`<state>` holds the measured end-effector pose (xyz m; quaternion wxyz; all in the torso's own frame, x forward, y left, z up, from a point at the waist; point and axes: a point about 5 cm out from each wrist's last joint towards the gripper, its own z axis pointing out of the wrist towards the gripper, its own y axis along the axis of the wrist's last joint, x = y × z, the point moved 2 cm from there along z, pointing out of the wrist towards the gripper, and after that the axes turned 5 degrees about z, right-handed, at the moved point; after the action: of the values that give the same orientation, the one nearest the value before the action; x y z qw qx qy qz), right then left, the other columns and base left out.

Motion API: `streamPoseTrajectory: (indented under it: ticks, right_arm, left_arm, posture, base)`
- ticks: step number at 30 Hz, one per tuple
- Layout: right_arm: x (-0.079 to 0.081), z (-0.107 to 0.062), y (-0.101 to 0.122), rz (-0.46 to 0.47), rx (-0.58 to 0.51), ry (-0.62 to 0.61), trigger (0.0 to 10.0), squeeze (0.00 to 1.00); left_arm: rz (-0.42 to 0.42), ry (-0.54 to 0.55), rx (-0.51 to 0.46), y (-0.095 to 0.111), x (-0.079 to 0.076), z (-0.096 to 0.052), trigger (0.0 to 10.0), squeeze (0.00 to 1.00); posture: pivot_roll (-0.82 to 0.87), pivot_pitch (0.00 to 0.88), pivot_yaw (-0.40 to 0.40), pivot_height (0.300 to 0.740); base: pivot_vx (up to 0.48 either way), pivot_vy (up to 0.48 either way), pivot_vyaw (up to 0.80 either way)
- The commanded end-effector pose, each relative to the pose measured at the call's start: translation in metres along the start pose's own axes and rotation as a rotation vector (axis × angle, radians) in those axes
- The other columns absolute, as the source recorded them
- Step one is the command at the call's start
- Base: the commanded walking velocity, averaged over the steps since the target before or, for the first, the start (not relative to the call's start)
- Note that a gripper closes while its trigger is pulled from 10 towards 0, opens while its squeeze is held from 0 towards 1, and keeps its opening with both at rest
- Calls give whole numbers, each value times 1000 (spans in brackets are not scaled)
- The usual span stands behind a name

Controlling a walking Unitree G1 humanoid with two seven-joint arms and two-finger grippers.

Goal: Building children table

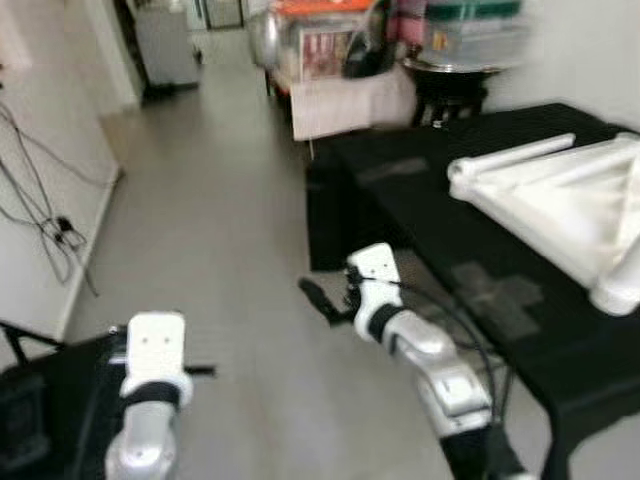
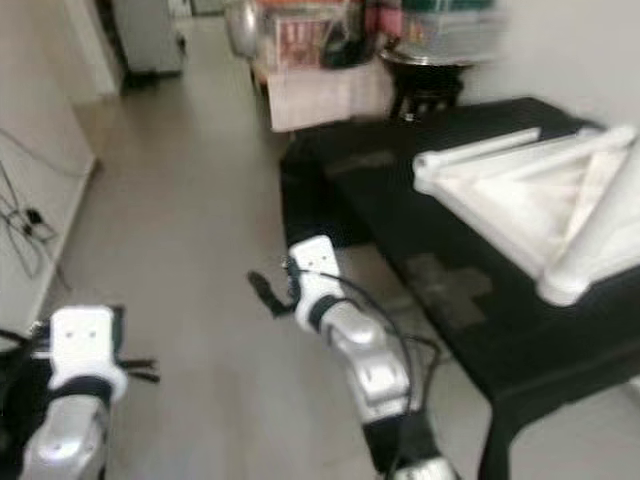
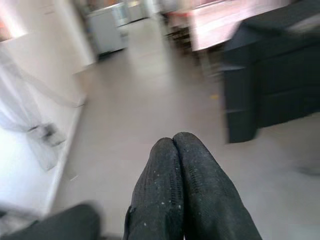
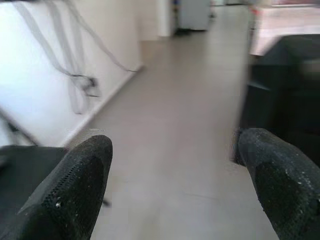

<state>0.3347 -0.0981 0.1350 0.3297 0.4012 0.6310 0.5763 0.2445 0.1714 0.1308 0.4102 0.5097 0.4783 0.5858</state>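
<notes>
The left claw [image 3: 182,192] was seen nearest, at about seven o'clock low in the head views, clenched with its two black fingers [image 3: 160,195] pressed together and nothing between them, held above the grey floor [image 1: 230,250]. The right claw [image 4: 172,185] was held at about six o'clock, just left of the black tabletop [image 1: 500,300], released, its fingers spread wide apart and empty over the floor. Farther out, at about three o'clock, the white children's table frame [image 1: 560,200] was laid on its side on the tabletop, its round legs and triangular braces blurred. Loose cables [image 1: 45,215] were seen hanging on the white wall [image 1: 40,120] at about nine o'clock. At twelve o'clock, farthest off, cluttered storage boxes [image 1: 330,40] were stacked at the end of the room.
</notes>
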Motion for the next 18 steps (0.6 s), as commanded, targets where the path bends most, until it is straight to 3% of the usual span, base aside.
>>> streamPoseTrajectory:
  ticks: [1,18]
  right_arm:
    - [-1,-1,-4,9,14,0,10000,0]
    - [1,1,-6,2,24,40,10000,0]
  left_arm:
    - [-13,-14,0,1,-4,-1,10000,0]
    - [-27,-29,-6,0,-8,4,10000,0]
  posture:
    - [-82,47,-4,740]
    - [-106,34,3,740]
  base:
    - [360,0,0]
    - [356,0,0]
